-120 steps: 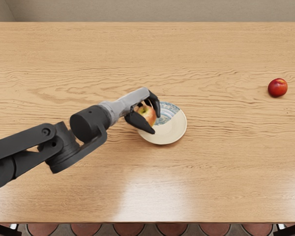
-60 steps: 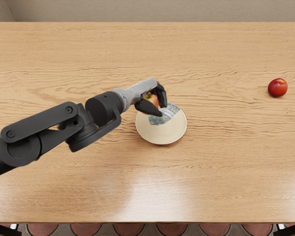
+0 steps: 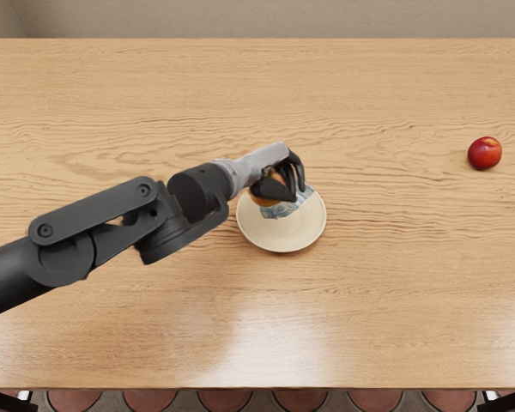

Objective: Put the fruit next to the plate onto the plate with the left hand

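Head view: left hand [image 3: 279, 172] is clenched around the yellow-red round apple [image 3: 272, 179]. The dark fingers [image 3: 297, 170] wrap over its top and right side, and the thumb looks to be on the near side. Only a sliver of apple shows between them. The apple sits over the far-left part of the cream round ceramic plate with a blue pattern [image 3: 288, 244], not over its centre. Can't tell if it touches the plate or hangs just above it. Right arm not in view.

Risks as I read them:
- Release point is off-centre, close to the far-left rim. The plate looks shallow, so an apple landing on the sloped edge can roll off onto the light wooden counter [image 3: 369, 300].
- If there's a gap under the apple, letting go adds bounce and roll. It's a round fruit and only the low rim would stop it.
- The fingers cover most of the apple. Uneven opening, or the thumb dragging on its way out, could flick it sideways.
- The hand is low over the rim. Pressing down or pulling away left could tip or shove the plate, since nothing pins it.
- The small red round fruit [image 3: 485, 152] is far right, well apart, so no interference.

Suggest a nudge right and near toward the plate centre, lowering to contact, then opening slowly.
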You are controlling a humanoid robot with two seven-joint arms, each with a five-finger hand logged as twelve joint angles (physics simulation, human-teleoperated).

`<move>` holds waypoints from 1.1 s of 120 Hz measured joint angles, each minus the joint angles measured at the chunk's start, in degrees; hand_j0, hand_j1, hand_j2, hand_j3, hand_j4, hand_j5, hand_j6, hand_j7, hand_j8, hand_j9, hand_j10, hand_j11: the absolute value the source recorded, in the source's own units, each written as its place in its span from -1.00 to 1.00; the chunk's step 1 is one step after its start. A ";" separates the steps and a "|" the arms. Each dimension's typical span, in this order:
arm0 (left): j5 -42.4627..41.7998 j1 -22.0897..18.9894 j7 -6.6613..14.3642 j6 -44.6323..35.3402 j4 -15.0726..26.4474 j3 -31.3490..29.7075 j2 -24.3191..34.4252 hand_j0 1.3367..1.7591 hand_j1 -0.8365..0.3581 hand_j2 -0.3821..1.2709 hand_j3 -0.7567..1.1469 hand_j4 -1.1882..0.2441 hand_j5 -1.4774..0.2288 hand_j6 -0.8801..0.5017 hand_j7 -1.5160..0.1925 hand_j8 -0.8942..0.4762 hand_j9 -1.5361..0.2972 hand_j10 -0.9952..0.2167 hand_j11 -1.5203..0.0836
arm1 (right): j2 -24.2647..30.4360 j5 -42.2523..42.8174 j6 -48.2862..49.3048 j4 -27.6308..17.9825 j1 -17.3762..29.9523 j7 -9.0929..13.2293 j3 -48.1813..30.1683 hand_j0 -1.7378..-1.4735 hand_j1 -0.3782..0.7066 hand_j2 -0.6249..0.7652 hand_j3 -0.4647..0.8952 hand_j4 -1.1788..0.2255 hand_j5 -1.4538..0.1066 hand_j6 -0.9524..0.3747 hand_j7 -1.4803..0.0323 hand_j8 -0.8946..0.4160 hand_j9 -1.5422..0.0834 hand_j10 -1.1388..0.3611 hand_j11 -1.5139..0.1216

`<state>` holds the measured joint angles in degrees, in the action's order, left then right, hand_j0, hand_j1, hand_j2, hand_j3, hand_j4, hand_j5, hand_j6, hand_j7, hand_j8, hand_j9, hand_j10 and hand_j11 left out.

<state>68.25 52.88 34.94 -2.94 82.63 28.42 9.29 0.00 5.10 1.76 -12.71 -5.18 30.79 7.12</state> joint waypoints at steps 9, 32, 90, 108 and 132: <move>0.02 0.62 0.02 -0.13 -0.05 0.47 -0.16 0.44 -0.17 -0.33 -0.21 -0.20 -0.29 -0.58 -0.23 -0.23 -0.27 0.06 -0.20 | 0.00 0.00 0.00 -0.02 0.00 0.02 0.00 -0.40 -0.95 -0.10 -0.32 0.68 0.86 0.44 0.96 0.37 0.90 0.52 0.85; 0.03 0.73 0.06 -0.22 -0.09 0.89 -0.15 0.49 0.33 -0.43 -0.20 0.18 0.18 -0.21 0.22 -0.06 0.16 0.25 0.30 | 0.00 0.00 0.00 -0.03 -0.02 0.01 0.00 -0.40 -0.95 -0.10 -0.32 0.68 0.86 0.44 0.96 0.37 0.90 0.52 0.85; -61.93 -10.69 0.06 32.52 9.04 10.83 37.89 0.52 0.88 -0.52 -0.20 0.58 0.65 0.19 0.69 0.23 0.60 0.57 0.80 | 0.00 -0.07 2.02 -0.07 0.02 0.30 0.00 -0.40 -0.95 -0.10 -0.32 0.68 0.86 0.44 0.96 0.37 0.90 0.52 0.85; -88.65 -12.11 0.06 36.68 9.38 11.89 51.17 0.52 0.92 -0.53 -0.20 0.61 0.68 0.22 0.72 0.26 0.63 0.59 0.84 | 0.00 -0.08 3.96 -0.16 0.02 0.39 -0.22 -0.40 -0.95 -0.10 -0.32 0.68 0.86 0.44 0.96 0.37 0.90 0.52 0.85; -105.55 -12.05 0.06 37.80 9.34 12.23 60.41 0.52 0.94 -0.53 -0.20 0.63 0.70 0.25 0.74 0.28 0.64 0.61 0.86 | 0.00 -0.09 4.48 -0.18 0.07 0.41 -0.73 -0.40 -0.95 -0.10 -0.32 0.68 0.86 0.44 0.96 0.37 0.90 0.52 0.85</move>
<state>-37.30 40.83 35.00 34.87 91.96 40.65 69.70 0.00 5.01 6.24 -12.89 -5.11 31.20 6.39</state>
